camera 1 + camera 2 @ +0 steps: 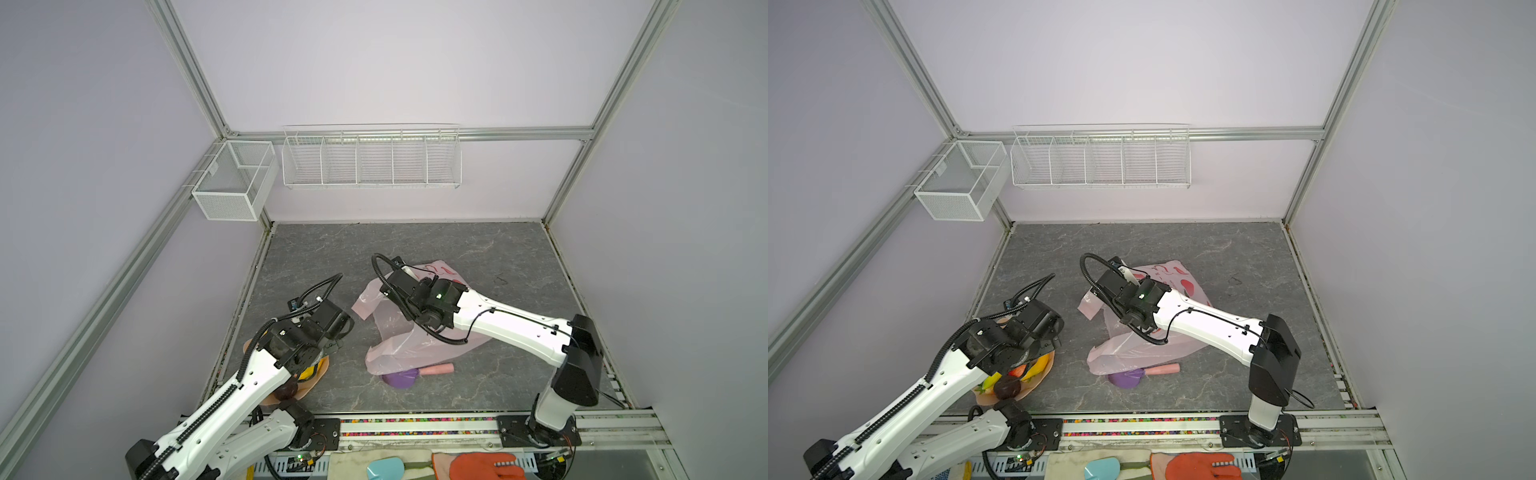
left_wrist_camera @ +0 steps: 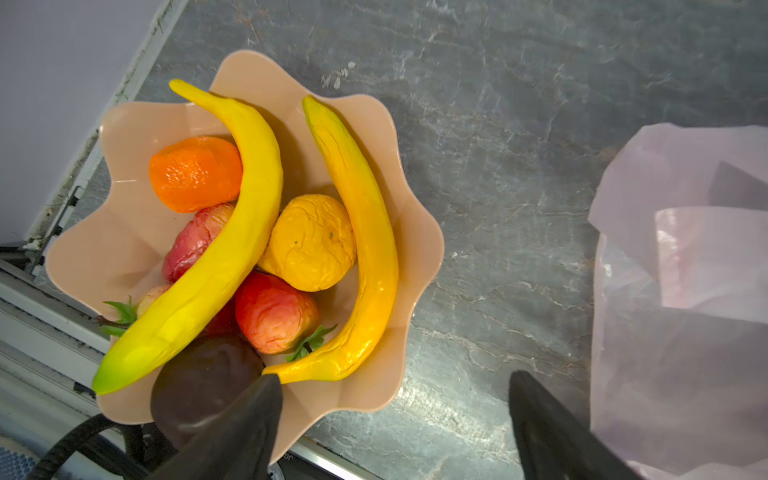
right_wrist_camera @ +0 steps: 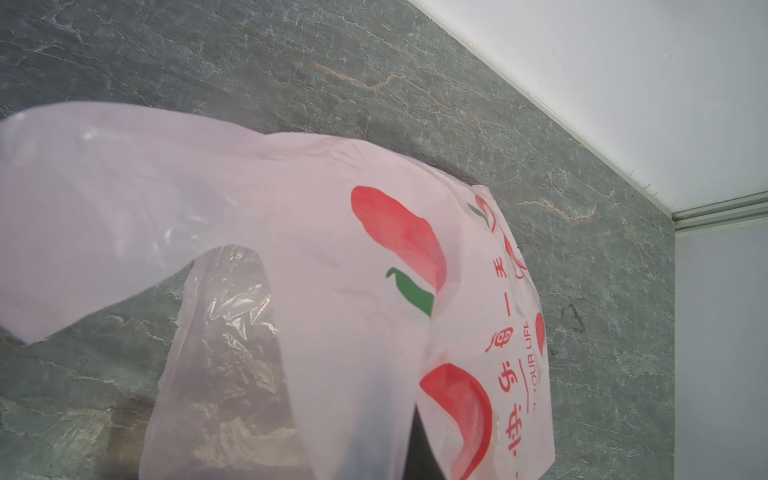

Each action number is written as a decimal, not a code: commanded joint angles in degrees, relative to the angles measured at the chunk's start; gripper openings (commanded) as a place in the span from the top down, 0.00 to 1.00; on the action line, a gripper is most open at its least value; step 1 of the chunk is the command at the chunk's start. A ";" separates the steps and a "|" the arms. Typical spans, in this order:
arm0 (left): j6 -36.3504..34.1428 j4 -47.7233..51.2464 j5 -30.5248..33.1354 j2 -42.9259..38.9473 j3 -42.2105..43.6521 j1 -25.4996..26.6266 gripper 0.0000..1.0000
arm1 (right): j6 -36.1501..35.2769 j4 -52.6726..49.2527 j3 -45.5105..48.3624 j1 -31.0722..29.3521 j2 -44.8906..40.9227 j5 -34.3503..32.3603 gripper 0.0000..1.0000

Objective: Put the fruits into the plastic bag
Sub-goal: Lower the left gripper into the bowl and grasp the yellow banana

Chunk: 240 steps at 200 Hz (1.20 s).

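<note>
Closest to the lens, the left gripper (image 2: 394, 376) shows me two black fingers (image 2: 245, 428) spread wide with nothing between them. One hangs over the dark maroon ball (image 2: 199, 382), though I cannot tell whether it touches, and the other hangs over bare table.

Every fruit I can see lies in the peach scalloped bowl (image 2: 419, 249) at the near left corner of the grey marbled table (image 1: 457, 249). Two yellow bananas (image 2: 237, 216) curve over the heap. With them are an orange mandarin (image 2: 195, 174), a wrinkled yellow round fruit (image 2: 311, 243) and a red-yellow apple-like fruit (image 2: 274, 311). Green strawberry leaves (image 2: 120, 313) poke out from below.

Right of the bowl, mid-table, sits the plastic bag (image 1: 399, 345), pale pink and crinkled. The right gripper (image 3: 415, 453) is clenched on its film, which rises to the fingers while the rest sags onto the table.

On the bag I read red Chinese characters and, beside them, "YOUR LIF" before a fold cuts the line. Red fruit prints with a green leaf sit next to the text.

The bag's near edge lies over a purple scoop (image 1: 401, 379) whose pink handle (image 1: 436, 369) points right. White wire baskets (image 1: 370, 160) hang on the far wall, and an orange glove (image 1: 482, 465) lies past the table's near edge.
</note>
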<state>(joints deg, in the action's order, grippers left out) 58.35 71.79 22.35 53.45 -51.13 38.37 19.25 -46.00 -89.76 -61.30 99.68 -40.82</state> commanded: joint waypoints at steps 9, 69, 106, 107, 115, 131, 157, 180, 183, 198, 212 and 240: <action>-3.07 -3.17 -5.62 1.00 3.23 -4.61 0.24 | 0.97 -0.75 -0.27 0.39 -1.32 0.54 0.94; -6.64 -9.32 -9.95 2.44 7.52 -11.91 0.38 | 0.97 -0.50 0.63 0.39 -2.36 0.65 0.94; -6.92 -11.24 -9.93 5.16 8.45 -13.00 0.39 | 0.97 -0.50 1.07 0.40 -2.89 0.56 0.94; -6.92 -11.43 -9.94 5.16 8.45 -13.03 0.39 | 0.97 -0.50 1.07 0.40 -2.90 0.56 0.94; -7.02 -11.79 -9.77 5.86 8.69 -13.14 0.40 | 0.97 -0.54 1.05 0.39 -2.91 0.57 0.94; -6.06 -11.23 -8.03 7.11 8.46 -13.23 0.41 | 0.90 -0.63 1.06 0.46 -3.03 0.51 0.94; -5.27 -11.27 -6.41 8.53 8.66 -13.30 0.43 | 1.00 -0.80 1.16 0.46 -3.33 0.48 0.94; -3.96 -12.51 -6.27 9.68 10.27 -13.58 0.45 | 0.93 -0.85 1.25 0.40 -3.52 0.39 0.94; -3.82 -12.64 -6.19 9.84 10.61 -13.61 0.46 | 0.89 -0.92 1.24 0.45 -3.51 0.39 0.94; -3.62 -13.74 -6.57 10.51 11.20 -13.66 0.49 | 0.86 -0.94 1.25 0.42 -3.61 0.39 0.94; -3.35 -12.74 -5.54 10.73 10.71 -13.59 0.50 | 0.73 -0.94 1.25 0.46 -3.75 0.26 0.94; -3.50 -13.60 -5.51 10.64 11.23 -13.66 0.51 | 0.62 -0.85 1.23 0.46 -3.79 0.26 0.94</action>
<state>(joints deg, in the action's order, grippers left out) 53.54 58.43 15.18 64.12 -40.27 25.06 19.49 -46.02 -89.32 -61.21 97.93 -40.58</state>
